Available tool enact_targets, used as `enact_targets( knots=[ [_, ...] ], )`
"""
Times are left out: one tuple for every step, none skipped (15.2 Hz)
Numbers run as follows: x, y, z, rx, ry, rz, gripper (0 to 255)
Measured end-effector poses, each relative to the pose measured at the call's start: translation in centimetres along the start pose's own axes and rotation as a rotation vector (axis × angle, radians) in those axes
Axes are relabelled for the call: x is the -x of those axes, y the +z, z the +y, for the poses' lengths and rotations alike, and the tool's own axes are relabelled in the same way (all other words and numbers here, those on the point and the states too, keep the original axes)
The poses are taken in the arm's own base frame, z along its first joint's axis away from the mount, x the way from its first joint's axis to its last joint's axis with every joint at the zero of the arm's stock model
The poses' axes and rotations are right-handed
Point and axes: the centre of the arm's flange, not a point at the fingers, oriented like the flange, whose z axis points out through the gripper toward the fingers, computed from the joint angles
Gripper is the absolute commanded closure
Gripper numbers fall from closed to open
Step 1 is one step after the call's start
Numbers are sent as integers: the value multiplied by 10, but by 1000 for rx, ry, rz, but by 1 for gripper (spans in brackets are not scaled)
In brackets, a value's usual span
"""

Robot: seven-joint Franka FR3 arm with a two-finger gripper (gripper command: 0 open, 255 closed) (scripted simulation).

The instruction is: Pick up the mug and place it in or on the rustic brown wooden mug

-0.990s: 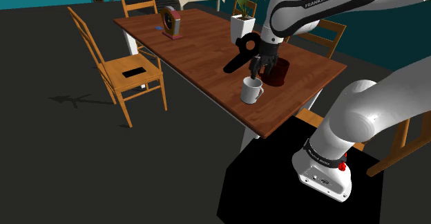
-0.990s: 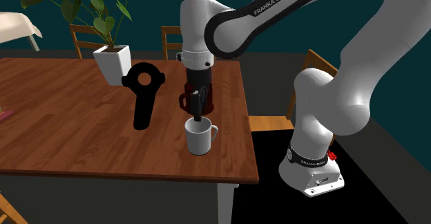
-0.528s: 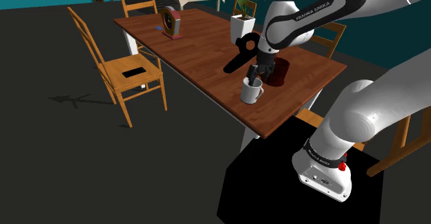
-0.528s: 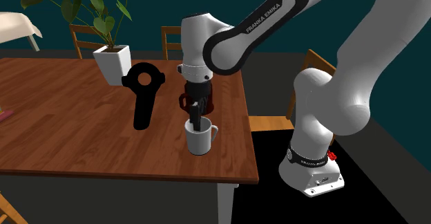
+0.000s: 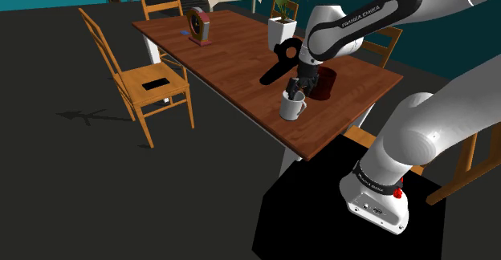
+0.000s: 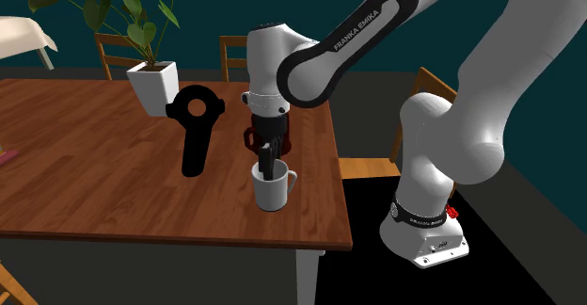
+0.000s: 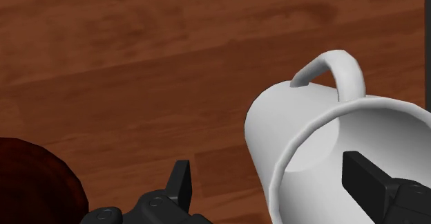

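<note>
Closing on the wall cleanly is what matters now, I think: I would sink the end effector (image 5: 299,91) (image 6: 269,163) (image 7: 273,181) a little deeper, squeeze slowly on the white mug (image 5: 293,107) (image 6: 273,189) (image 7: 314,136) below its rim and lift straight, so it does not knock the brown mug (image 5: 326,83) (image 6: 251,136) (image 7: 34,181) just behind it. The fingers stand apart, one inside the mouth and one outside the wall toward the brown mug, and I cannot tell that either touches. The white mug stands upright on the surface (image 5: 233,50) (image 6: 94,162), near the corner closest to the stand, directly under the end effector.
</note>
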Motion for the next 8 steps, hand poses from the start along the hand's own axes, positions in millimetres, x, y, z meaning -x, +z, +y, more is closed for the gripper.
enact_targets(
  knots=[
    [0,0,0,0,0,0,255],
    [0,0,0,0,0,0,255],
    [0,0,0,0,0,0,255],
    [0,0,0,0,0,0,255],
    [0,0,0,0,0,0,255],
    [0,0,0,0,0,0,255],
    [0,0,0,0,0,0,255],
    [0,0,0,0,0,0,255]
  ],
)
